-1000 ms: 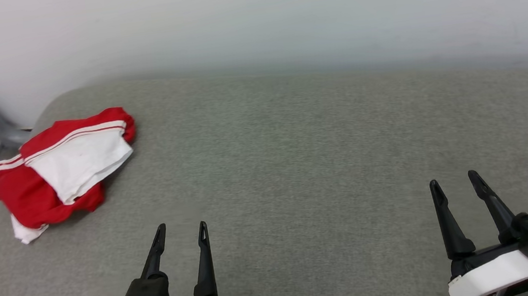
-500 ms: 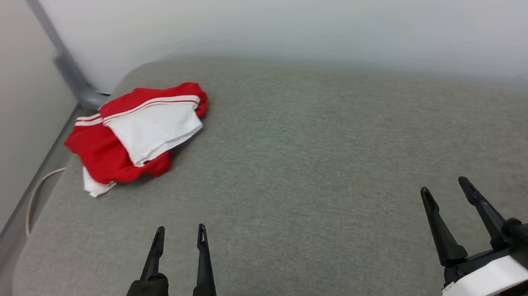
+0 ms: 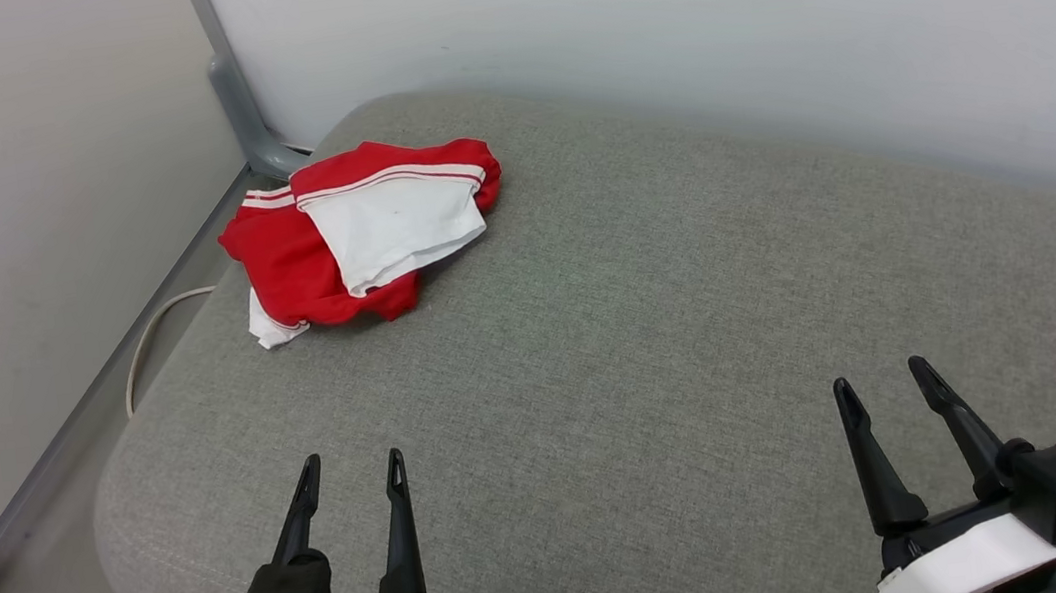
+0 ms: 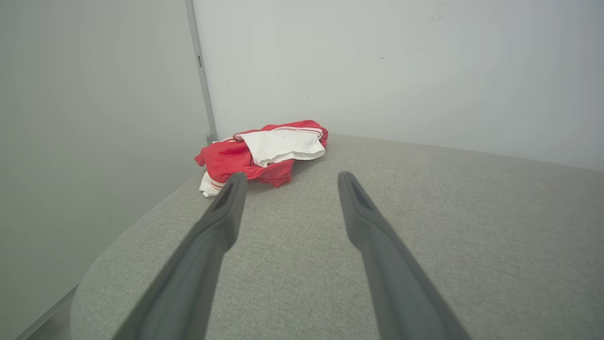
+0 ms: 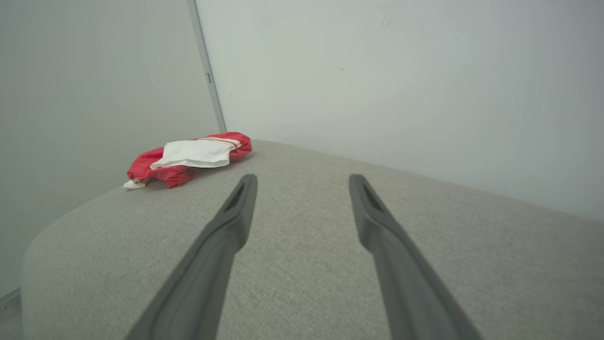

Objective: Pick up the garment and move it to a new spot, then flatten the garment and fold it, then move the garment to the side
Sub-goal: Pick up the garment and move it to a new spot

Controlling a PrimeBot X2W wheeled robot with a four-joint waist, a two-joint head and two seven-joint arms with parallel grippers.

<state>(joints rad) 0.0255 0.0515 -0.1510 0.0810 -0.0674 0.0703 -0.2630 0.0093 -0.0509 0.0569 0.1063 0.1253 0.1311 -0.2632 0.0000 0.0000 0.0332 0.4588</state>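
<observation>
Your garment lies crumpled at the grey cushion's far left corner, well ahead of your left gripper. Your right gripper sits farther off. Both have fingers spread, holding nothing.

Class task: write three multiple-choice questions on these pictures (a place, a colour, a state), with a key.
1. Where on the grey fabric cushion does the crumpled red-and-white jersey garment lie?
A. far left corner, by the pale wall
B. middle
C. near right edge

2. What colour is the garment's topmost panel?
A. black
B. white
C. blue

3. How do the left gripper and right gripper hold their jaws?
A. both shut
B. one shut on the garment
C. both open, empty

Key: 1 A, it lies at that corner; 2 B, white cloth lies on top; 3 C, gaps show in both pairs.
</observation>
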